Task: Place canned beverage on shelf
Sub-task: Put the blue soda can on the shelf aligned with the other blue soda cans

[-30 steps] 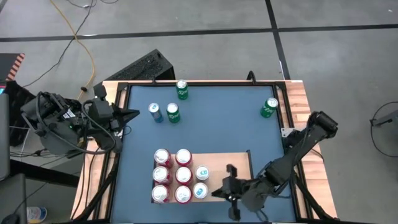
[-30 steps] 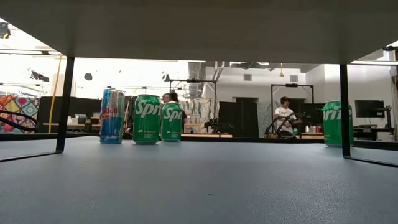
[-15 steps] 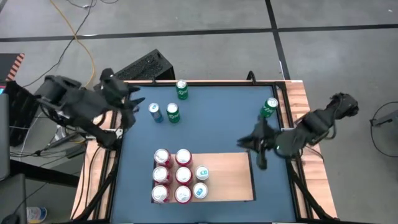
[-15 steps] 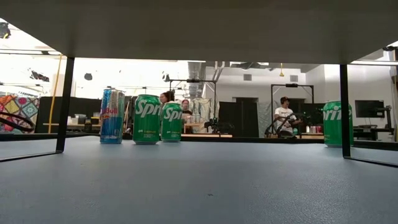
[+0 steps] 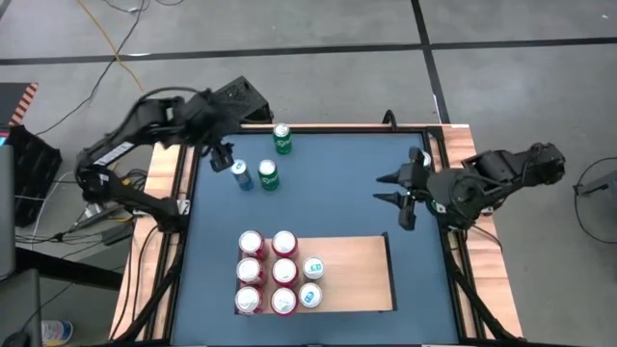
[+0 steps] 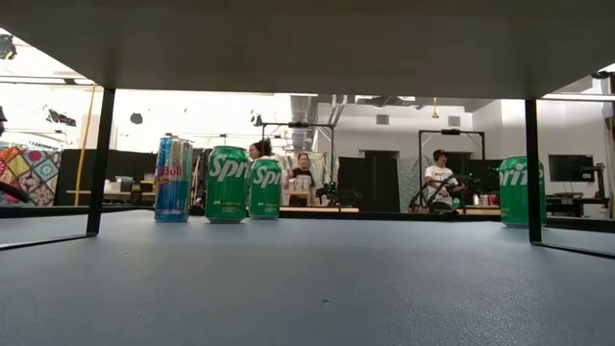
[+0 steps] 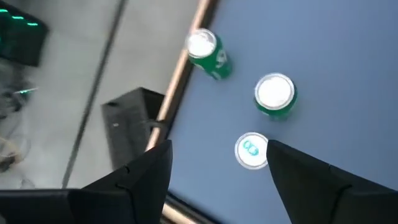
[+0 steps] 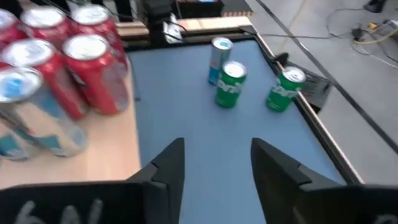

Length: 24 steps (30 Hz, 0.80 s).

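Blue matted table (image 5: 328,193) is carrying the pale tan wooden shelf (image 5: 357,275) near its front edge. Left gripper (image 5: 224,157), jaws parted and empty, is hovering just left of the upright slim blue-and-silver can (image 5: 241,173); right gripper (image 5: 403,198), also parted and empty, is waiting far right.

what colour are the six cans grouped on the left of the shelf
Red cans with silver tops, standing on the shelf; right wrist view shows them best.

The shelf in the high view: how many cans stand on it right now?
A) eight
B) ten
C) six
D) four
A: the shelf carries six red cans in two columns of three, plus two pale blue cans beside them, which makes eight.
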Available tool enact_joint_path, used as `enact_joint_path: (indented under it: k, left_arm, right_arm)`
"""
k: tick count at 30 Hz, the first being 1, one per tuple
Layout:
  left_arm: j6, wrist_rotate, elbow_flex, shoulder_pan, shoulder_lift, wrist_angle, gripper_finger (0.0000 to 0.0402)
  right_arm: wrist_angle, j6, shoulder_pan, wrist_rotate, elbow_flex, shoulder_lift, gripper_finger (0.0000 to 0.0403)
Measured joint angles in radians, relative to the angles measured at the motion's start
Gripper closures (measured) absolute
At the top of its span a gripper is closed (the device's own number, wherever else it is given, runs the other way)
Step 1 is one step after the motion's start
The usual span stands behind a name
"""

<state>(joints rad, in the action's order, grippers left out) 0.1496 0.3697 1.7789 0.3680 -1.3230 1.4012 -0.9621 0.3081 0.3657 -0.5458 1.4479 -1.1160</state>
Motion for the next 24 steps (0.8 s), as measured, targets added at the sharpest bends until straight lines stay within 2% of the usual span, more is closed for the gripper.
enact_joint_path:
  k: [6,9,13,22,24]
  left_arm:
    - [0.180,-0.335,-0.192,0.247,0.032,-0.134,0.0152]
    - [0.253,-0.424,-0.264,0.332,0.036,-0.144,0.0152]
    - [0.332,-0.491,-0.355,0.366,0.027,-0.172,0.0152]
    - [0.366,-0.501,-0.492,0.366,0.028,-0.212,0.0152]
    - [0.367,-0.530,-0.514,0.365,0.028,-0.236,0.0152]
  right_arm:
    - [-0.042,-0.021,-0.060,0.055,0.000,0.000,0.0204]
    - [-0.065,-0.022,-0.078,0.059,0.000,0.000,0.0191]
    - [-0.086,-0.029,-0.116,0.079,0.000,-0.001,0.0179]
    - [-0.084,-0.068,-0.204,0.179,0.000,-0.001,0.0167]
    - [-0.085,-0.084,-0.224,0.201,0.000,-0.001,0.0167]
